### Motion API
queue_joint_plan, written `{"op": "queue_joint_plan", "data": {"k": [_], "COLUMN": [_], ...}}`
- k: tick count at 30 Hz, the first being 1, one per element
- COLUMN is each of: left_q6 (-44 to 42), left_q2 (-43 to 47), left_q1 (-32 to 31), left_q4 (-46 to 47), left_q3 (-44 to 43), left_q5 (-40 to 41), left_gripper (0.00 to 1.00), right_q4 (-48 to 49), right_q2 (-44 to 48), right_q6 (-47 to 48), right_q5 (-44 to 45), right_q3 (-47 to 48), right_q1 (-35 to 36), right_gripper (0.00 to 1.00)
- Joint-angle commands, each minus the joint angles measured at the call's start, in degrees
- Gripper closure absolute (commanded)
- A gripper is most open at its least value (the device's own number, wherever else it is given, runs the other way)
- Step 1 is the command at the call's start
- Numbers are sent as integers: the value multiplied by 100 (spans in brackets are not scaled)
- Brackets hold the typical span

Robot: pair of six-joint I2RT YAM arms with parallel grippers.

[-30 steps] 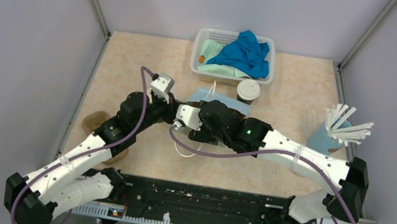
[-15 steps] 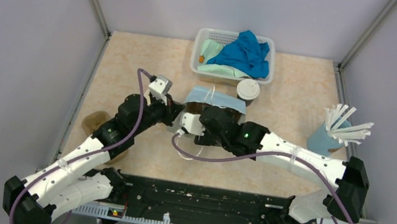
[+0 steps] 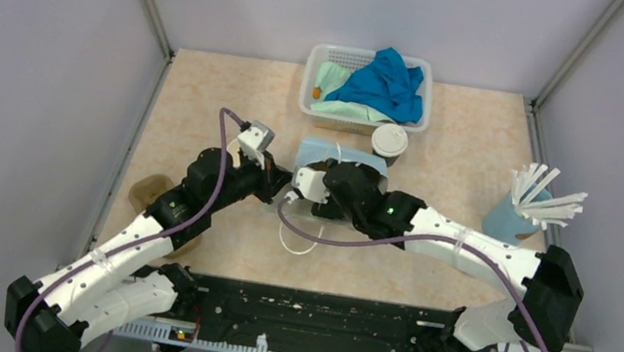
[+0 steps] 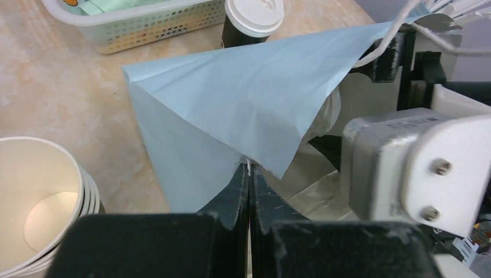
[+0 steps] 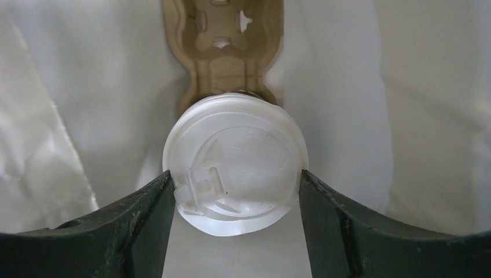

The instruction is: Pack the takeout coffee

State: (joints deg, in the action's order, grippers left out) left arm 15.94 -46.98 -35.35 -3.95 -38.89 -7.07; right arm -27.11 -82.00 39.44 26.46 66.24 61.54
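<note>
A light blue paper bag (image 4: 231, 98) stands open at the middle of the table (image 3: 206, 103). My left gripper (image 4: 249, 166) is shut on the bag's left rim. Inside the bag, my right gripper (image 5: 235, 175) is shut on a takeout coffee cup (image 5: 234, 165), one finger against each side of its white lid. Just beyond the cup, the brown pulp tray (image 5: 223, 52) lies on the bag's floor. In the top view the bag (image 3: 335, 154) hides the right fingers. A second lidded coffee cup (image 3: 390, 143) stands on the table behind the bag, also in the left wrist view (image 4: 253, 20).
A white basket (image 3: 314, 91) with blue and green cloths sits at the back. The light blue cup of white sticks (image 3: 514, 218) stands at the right. A stack of empty paper cups (image 4: 40, 202) stands under my left arm. The bag's white cord (image 3: 298, 240) handle hangs out in front of it.
My right wrist has shifted to the right, and more of the bag's blue top shows in the top view. The left gripper has kept its hold on the rim.
</note>
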Motion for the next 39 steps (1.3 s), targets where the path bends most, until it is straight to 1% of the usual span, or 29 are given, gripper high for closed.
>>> {"op": "queue_joint_plan", "data": {"k": [1, 6, 10, 12, 23, 32, 39], "left_q6": [57, 50, 24, -2, -116, -161, -141], "left_q2": [105, 133, 148, 141, 138, 143, 113], "left_q1": [-17, -23, -24, -41, -103, -132, -147], "left_q4": [71, 31, -62, -63, -93, -102, -152], "left_q3": [-127, -96, -144, -175, -238, -249, -305], "left_q5": [-268, -254, -261, -258, -191, -148, -103], "left_gripper": [100, 100, 100, 100, 100, 100, 100], "right_q4": [659, 673, 722, 699, 1220, 992, 1280], "right_q2": [241, 209, 405, 339, -41, -184, -281], "right_q6": [-9, 21, -69, -121, -454, -673, -786], "right_q5": [179, 129, 15, -20, -285, -601, -587], "right_q3": [-235, -254, -346, -357, -422, -402, -578], "right_q1": [-196, -293, -369, -418, -546, -629, -790], "right_gripper": [39, 39, 39, 39, 39, 41, 39]}}
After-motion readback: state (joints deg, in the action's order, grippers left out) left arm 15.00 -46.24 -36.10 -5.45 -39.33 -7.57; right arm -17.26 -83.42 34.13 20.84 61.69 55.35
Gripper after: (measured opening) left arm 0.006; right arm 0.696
